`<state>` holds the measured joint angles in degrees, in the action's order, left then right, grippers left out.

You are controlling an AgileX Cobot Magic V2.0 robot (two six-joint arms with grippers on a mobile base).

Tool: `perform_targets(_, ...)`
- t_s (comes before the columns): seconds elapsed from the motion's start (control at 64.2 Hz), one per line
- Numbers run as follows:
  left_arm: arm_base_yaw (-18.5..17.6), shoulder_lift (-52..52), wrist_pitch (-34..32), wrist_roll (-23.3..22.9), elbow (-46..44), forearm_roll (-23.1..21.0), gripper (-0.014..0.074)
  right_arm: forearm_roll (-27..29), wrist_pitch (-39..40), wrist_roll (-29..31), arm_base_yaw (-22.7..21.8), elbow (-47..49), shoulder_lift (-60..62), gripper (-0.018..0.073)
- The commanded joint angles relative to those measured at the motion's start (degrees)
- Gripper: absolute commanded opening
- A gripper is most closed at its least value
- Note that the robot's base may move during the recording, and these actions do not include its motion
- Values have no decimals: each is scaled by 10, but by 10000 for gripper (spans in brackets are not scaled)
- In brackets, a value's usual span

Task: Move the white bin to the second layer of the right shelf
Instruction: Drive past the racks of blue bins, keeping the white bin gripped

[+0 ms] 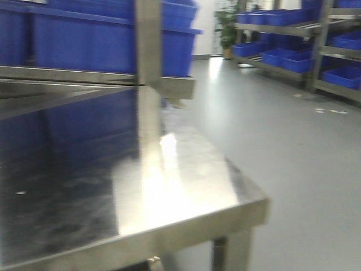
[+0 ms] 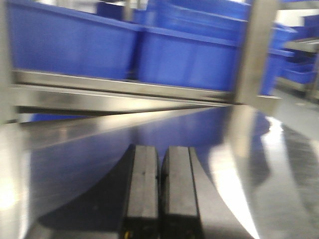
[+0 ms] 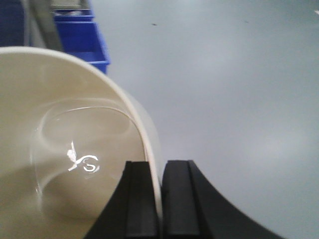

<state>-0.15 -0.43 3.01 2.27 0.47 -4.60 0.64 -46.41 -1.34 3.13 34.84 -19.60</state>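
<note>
Above grey floor [image 3: 224, 74], right pincer [image 3: 160, 168] clamps white bin [image 3: 65, 124] rim; left pincer [image 2: 159, 152] closed.

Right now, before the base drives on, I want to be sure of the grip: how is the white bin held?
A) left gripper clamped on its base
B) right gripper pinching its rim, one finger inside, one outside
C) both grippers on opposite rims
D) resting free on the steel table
B: in the right wrist view the white bin's wall runs between the right gripper's black fingers, over the grey floor.
</note>
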Motion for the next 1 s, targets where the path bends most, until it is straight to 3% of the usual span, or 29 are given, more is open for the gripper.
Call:
perform_targets(0.0, 0, -9, -48, -3, 16, -3, 85, 3, 51, 3, -4, 16, -4, 48)
perform_targets(0.981, 0, -9, -48, -3, 16, -3, 85, 3, 51, 3, -4, 16, -4, 48)
